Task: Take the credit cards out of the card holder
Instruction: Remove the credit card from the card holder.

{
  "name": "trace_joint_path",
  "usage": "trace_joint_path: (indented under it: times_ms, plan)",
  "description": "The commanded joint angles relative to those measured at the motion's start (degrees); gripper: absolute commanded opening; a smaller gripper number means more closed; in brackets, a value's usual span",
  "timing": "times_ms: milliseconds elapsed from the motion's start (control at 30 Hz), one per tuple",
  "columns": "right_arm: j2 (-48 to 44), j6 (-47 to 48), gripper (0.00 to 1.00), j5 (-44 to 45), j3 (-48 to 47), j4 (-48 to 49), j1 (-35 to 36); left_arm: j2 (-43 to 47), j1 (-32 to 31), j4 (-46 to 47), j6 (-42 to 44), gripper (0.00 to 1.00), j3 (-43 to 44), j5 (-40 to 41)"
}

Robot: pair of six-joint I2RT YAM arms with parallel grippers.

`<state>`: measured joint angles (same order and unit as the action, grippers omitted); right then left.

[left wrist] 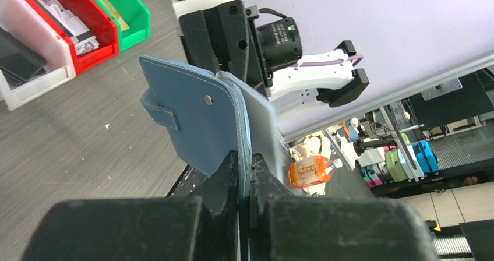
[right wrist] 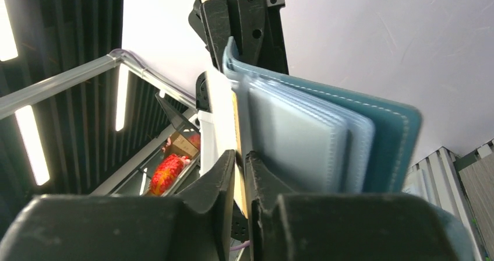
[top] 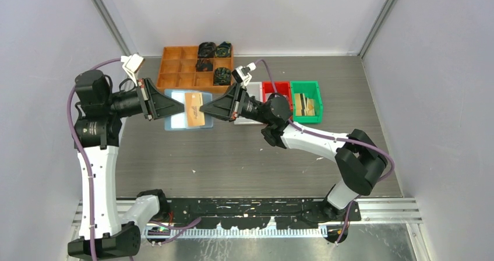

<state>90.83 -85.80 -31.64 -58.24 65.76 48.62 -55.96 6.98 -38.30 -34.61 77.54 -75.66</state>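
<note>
Above the tabletop [top: 233, 156], the left hand [left wrist: 244, 163] is clamped tight on one edge of the light blue card holder [left wrist: 195, 121], while the right hand [right wrist: 240, 159] pinches what looks like a gold-tan credit card [top: 194, 112] in its sleeves, which probably needs a straight, steady pull against a firm left grip.
</note>
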Motion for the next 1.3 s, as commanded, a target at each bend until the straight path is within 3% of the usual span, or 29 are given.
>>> trace_joint_path:
  times_ms: [0,100,367,1267]
  plan:
    - [1.41,-3.21,0.2,-1.78,-0.93,7.5,0.28,1.82,0.03,8.52,-5.09,0.0,0.3,-3.76]
    - [2.56,-5.38,0.21,-1.97,-1.74,10.2,0.74,2.17,-0.01,11.11,-7.42,0.0,-0.4,-3.83]
    - [3.55,-10.08,0.09,-1.71,-2.68,16.31,0.71,2.74,0.05,15.01,-11.27,0.0,-1.11,-4.34]
    - [-1.4,-9.84,0.01,-1.82,2.01,16.16,-1.86,3.26,0.01,20.23,-16.07,0.0,0.58,-5.29]
